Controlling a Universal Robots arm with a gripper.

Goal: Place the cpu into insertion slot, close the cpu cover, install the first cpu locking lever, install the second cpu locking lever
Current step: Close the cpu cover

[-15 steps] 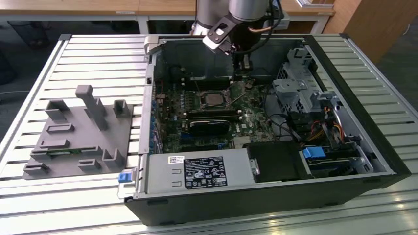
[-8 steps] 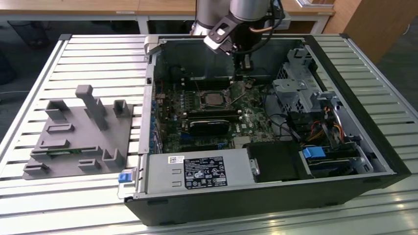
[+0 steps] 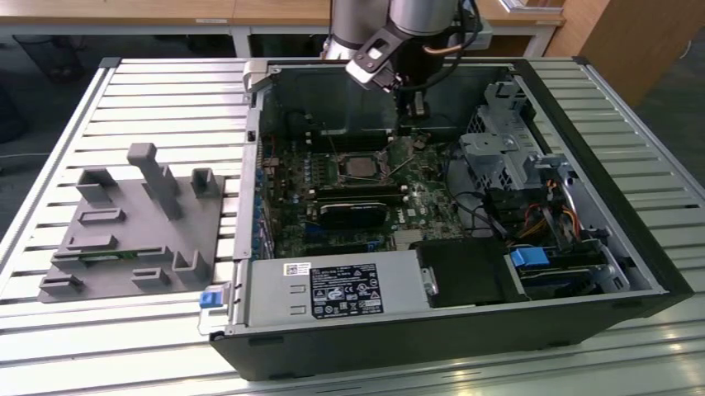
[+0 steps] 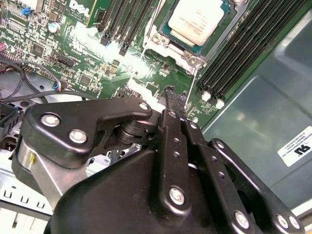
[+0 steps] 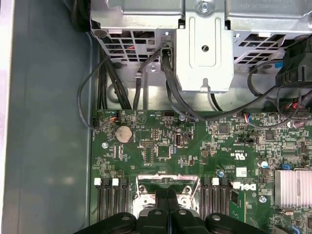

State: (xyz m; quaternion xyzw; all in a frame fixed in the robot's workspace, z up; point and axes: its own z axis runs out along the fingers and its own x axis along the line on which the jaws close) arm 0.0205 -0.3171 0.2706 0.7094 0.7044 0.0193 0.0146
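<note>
The cpu [image 4: 200, 19] lies seated in the insertion slot [image 3: 361, 167], the cpu cover [image 4: 171, 48] still open beside it. The pincer [image 3: 411, 122], pinched narrow and empty, hovers at the slot's one o'clock in the exterior view, likely forming one slim pushing tip.

The case [image 3: 441, 338] lay open on the slatted surface [image 3: 144, 91], so the board was free to reach from above. The end effector [image 3: 409, 124], fingers pressed together, hung low over the board near the insertion slot [image 3: 361, 165], with clear air over the cpu [image 4: 197, 19]. Memory slots [image 4: 243, 48] flanked it on both sides. The graphics card [image 3: 352, 213] lay just beside it. A drive cage [image 3: 496, 153] and loose cables [image 5: 112, 83] crowded the exterior view's right.
</note>
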